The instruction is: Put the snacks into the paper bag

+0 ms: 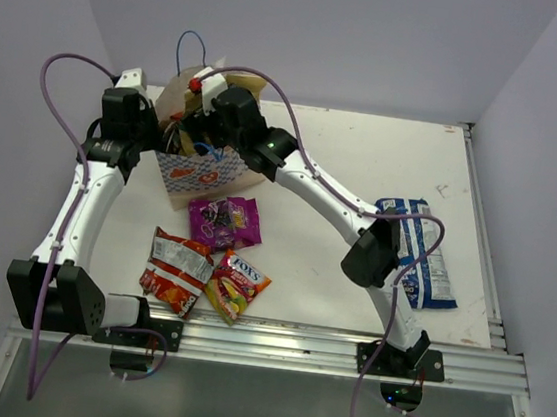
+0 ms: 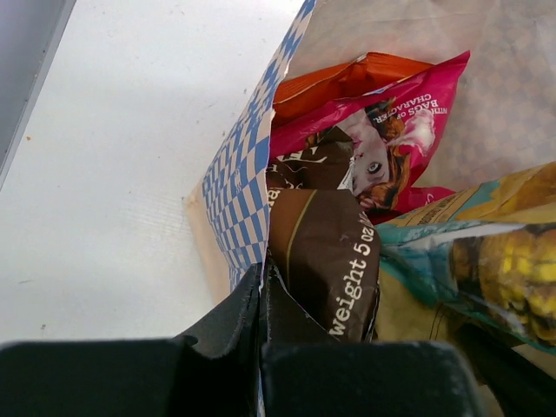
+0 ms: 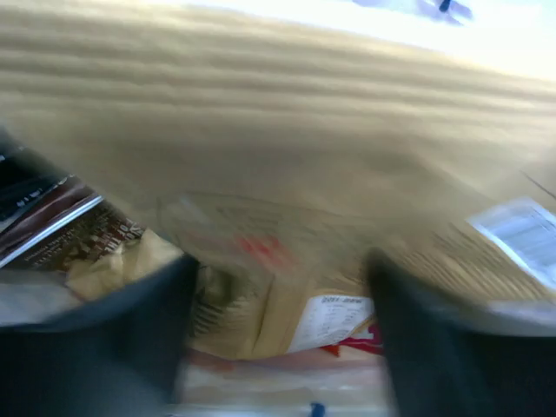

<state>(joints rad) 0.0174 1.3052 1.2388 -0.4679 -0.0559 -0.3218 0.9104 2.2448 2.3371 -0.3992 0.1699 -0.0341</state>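
Paper bag [image 1: 209, 173]: rim pinched by left tool [image 2: 261, 280].
Right tool [image 3: 278, 300]: spread, seemingly inside bag.
Purple packet [image 1: 225, 221]: on table [image 1: 386, 150], directly base-side of bag.

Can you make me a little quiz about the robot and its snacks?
1. How many snack packets lie on the table, outside the paper bag?
2. True or false: the left gripper is pinching the bag's blue-white checkered edge.
3. Which packet lies alone on the table's right side? A green, B blue-white, C black.

Key: 1 four; 2 true; 3 B.
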